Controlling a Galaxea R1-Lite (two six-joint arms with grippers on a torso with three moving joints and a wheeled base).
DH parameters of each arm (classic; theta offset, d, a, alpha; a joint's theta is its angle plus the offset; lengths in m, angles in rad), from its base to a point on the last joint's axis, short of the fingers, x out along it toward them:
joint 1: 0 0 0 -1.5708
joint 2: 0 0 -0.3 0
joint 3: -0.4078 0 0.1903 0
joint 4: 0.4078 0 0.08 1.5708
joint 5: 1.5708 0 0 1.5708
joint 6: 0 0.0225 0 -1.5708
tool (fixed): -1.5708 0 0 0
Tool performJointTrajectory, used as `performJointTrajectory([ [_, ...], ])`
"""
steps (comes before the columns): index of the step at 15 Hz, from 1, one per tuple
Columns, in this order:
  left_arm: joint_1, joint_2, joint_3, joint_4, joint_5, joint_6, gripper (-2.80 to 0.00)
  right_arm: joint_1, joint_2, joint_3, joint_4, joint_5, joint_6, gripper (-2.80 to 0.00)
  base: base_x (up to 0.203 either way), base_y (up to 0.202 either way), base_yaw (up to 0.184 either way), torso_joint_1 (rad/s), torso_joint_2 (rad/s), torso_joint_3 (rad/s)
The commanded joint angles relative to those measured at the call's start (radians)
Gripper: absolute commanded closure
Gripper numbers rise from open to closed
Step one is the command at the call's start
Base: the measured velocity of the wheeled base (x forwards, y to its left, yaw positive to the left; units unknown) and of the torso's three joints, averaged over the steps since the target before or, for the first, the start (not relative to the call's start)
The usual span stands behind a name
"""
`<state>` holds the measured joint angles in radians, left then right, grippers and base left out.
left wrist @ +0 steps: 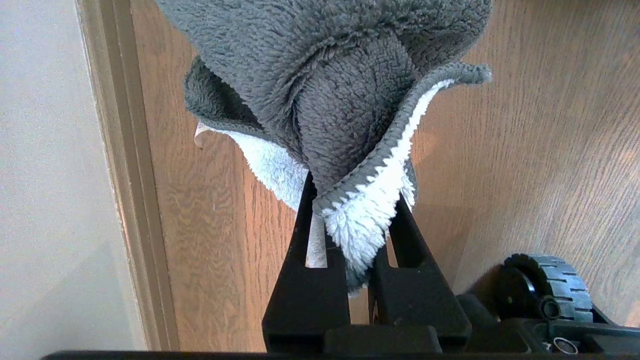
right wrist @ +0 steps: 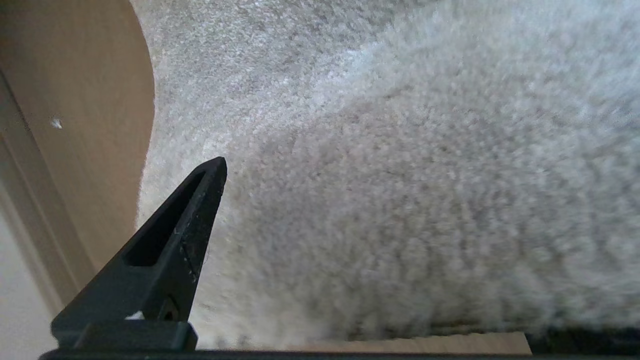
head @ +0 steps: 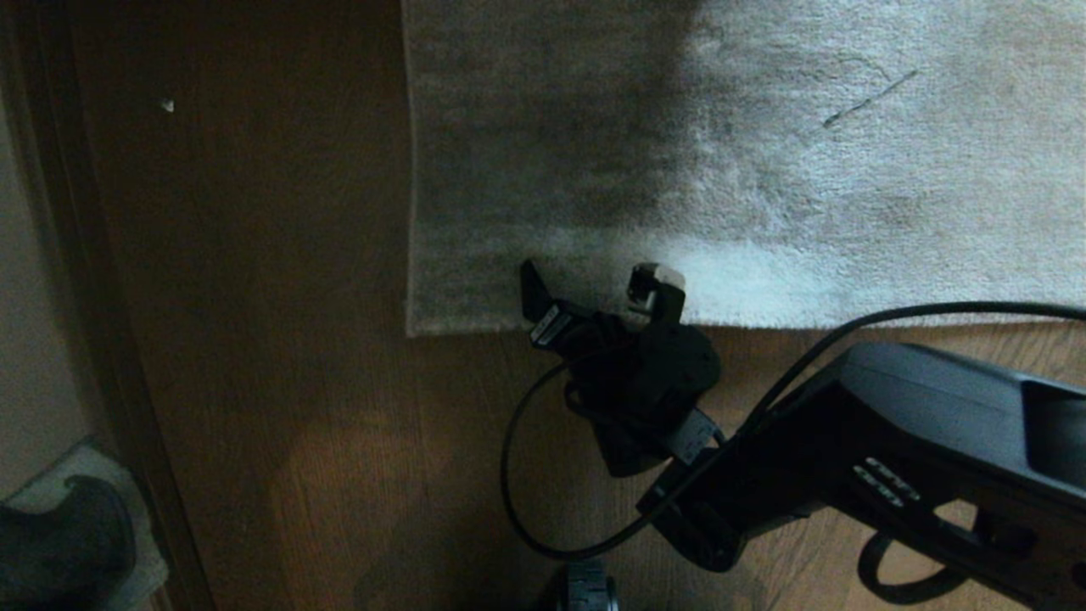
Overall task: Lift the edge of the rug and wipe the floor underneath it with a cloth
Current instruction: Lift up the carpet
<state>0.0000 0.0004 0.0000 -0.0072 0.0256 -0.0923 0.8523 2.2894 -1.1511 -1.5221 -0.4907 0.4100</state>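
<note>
Baseboard [head: 110,280] runs dark down the far left, with pale wall beyond it, and beside it the floor [head: 280,339] stretches out in brown wood-grain planks, a tiny pale speck [head: 167,105] lying on the boards near the top. Low in that left corner hangs the cloth [left wrist: 330,85], grey fleece on one face and white on the other, bunched and drooping from the left gripper [left wrist: 350,210], whose two black fingers [left wrist: 310,235] are pinched tight on a fold of it; the bulk of the fabric spills out past the fingertips over the planks next to the baseboard, and a ridged wheel [left wrist: 550,285] of the base sits just beside that arm. Moving rightward, the rug [head: 764,170] lies flat, grey-beige and short-piled, its square corner and straight near edge resting on the boards. The right gripper [head: 594,293] reaches in over that near edge, a little way along from the corner, with its jaws spread wide and nothing between them; both fingertips stand over the pile just inside the edge, so the rug's border lies directly beneath the open jaws, not yet caught or raised. A black cable [head: 526,475] loops across the floor behind the wrist.
</note>
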Motion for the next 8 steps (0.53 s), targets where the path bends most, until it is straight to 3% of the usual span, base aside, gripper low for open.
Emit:
performJointTrajectory([
  [1,0.000,0.000,0.000,0.000,0.000,-0.001,0.00,0.001,0.016,-0.012,-0.048,-0.004,0.044,-2.80,0.000,0.000,0.000,0.000,0.00,0.000],
  [8,0.000,0.000,0.000,0.000,0.000,-0.001,0.00,0.006,0.073,-0.100,-0.048,-0.002,0.169,-2.80,0.000,0.000,0.000,0.000,0.00,0.000],
])
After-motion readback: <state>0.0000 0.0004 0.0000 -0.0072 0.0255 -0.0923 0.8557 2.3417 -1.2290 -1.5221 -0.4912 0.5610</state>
